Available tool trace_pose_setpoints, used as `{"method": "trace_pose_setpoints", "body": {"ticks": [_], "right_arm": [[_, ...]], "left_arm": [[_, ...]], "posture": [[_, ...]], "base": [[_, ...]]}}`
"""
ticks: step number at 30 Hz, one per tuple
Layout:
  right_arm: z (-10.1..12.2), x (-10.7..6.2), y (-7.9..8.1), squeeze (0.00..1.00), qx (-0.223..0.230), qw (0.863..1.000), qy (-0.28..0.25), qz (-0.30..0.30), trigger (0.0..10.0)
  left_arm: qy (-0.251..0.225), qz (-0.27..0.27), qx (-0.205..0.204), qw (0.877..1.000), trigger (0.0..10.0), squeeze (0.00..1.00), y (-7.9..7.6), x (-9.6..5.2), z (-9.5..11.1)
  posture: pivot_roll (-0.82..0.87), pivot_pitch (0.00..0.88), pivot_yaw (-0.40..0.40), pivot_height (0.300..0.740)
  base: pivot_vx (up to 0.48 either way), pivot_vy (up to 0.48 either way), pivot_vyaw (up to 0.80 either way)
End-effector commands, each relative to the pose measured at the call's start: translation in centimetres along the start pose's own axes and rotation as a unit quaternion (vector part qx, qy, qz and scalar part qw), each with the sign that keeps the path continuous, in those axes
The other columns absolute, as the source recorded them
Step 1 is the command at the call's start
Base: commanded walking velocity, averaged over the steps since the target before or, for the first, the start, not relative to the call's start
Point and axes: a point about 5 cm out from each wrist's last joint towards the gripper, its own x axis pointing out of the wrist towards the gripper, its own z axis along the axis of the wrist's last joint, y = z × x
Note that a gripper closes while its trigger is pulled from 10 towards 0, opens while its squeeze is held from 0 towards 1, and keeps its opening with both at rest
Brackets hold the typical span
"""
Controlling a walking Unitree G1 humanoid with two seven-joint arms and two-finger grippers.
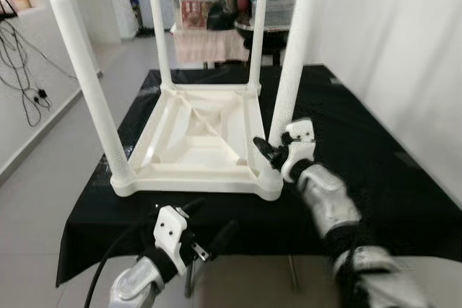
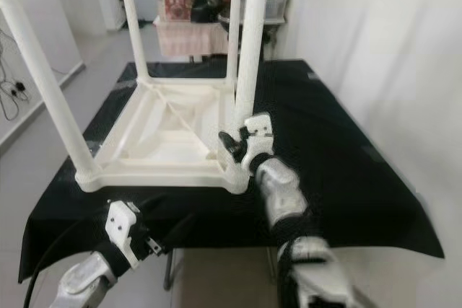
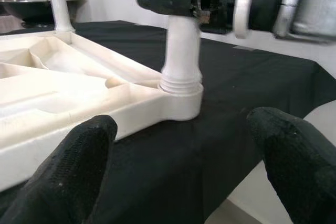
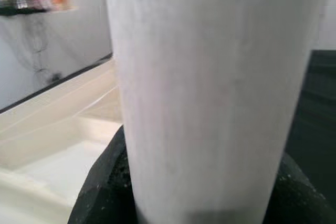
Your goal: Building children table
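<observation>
The white children's table lies upside down on the black-covered worktop, the right pincer clamped around its near right leg, while the left pincer hovers spread apart above the worktop's front edge.

White plastic children's table upside down on black cloth, ribbed underside facing up. Four round white legs stand upright in corner sockets: near-left leg, near-right leg, far-left leg, far-right leg. Near-right leg seated in threaded collar at corner, its base clamped between black gripper fingers.
</observation>
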Motion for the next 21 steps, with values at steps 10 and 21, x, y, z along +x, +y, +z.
{"method": "trace_pose_setpoints", "body": {"ticks": [10,21], "right_arm": [[-1.5,1.3,2.5,1.0,0.027,0.996,0.061,0.064,10.0],[5.8,2.2,3.0,0.0,-0.035,0.93,-0.029,0.364,10.0]], "left_arm": [[0.009,-0.008,-0.014,1.0,10.0,0.0,0.2,0.3,-0.2],[0.012,-0.008,-0.019,1.0,10.0,0.0,0.4,0.8,-0.5]], "posture": [[-0.04,0.0,0.021,0.74],[-0.02,0.0,0.002,0.74]], "base": [[0.0,0.0,0.0],[0.0,0.0,0.0]]}}
